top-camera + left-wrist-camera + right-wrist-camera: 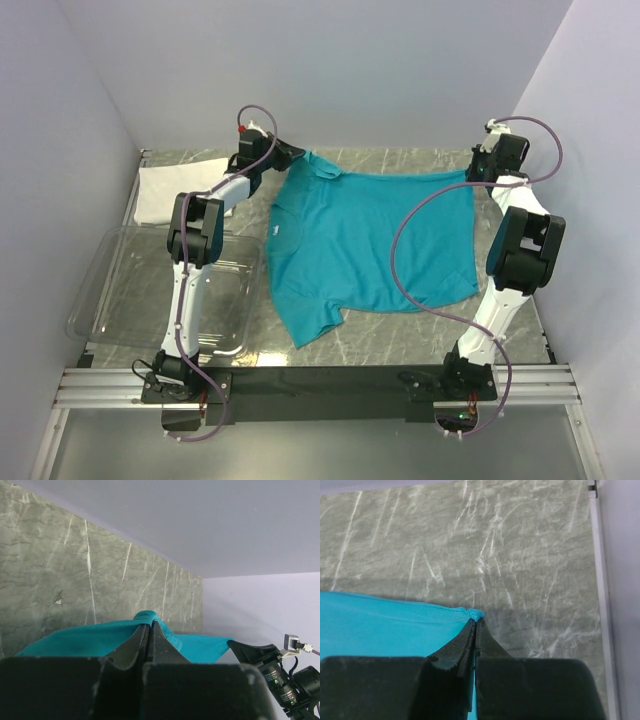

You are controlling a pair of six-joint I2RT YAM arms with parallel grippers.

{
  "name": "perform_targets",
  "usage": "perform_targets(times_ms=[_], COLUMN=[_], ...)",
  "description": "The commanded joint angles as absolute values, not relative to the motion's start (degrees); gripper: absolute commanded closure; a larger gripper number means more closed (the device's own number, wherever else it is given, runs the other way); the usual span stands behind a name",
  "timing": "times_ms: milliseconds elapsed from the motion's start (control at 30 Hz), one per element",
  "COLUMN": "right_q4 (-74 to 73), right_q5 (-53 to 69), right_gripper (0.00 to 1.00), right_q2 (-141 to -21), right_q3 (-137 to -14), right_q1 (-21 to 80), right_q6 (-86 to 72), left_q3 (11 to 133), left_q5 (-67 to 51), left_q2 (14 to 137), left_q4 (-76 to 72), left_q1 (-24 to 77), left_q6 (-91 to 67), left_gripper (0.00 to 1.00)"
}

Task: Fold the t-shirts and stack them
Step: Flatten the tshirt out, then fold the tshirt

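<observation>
You find no readable text, brand, number or sign in any view. Teal t-shirt (370,240): small pale patch (283,230) at neck edge in top view, too small for you to read.

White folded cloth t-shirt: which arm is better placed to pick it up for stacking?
Left, probably: both pinch the teal-blue cloth t-shirt, but the left gripper is nearer the white folded t-shirt, the right gripper far across.
</observation>
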State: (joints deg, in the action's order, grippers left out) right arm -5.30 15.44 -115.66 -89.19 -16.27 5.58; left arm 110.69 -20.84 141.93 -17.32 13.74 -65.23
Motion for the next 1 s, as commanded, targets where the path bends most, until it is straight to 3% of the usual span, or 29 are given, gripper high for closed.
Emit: perform_targets(times_ms=[0, 967], right_q4=[-5.4, -9.6], right_q5=[17.7, 21.8], right_gripper=[1.00, 1.00], right_q2=[-116.0, -115.8], right_q3=[-92.1, -90.9], right_q1=[-16.6, -18.3], right_q6=[4.8, 7.4], left_q3=[112.8, 94.9], left_q5=[-23.0, -29.0], left_q2=[140.3, 126.5], left_q4=[-20.8, -23.6], left_q1=[13.4, 13.4], left_q6=[-65.2, -63.1], left_gripper=[0.99, 1.00])
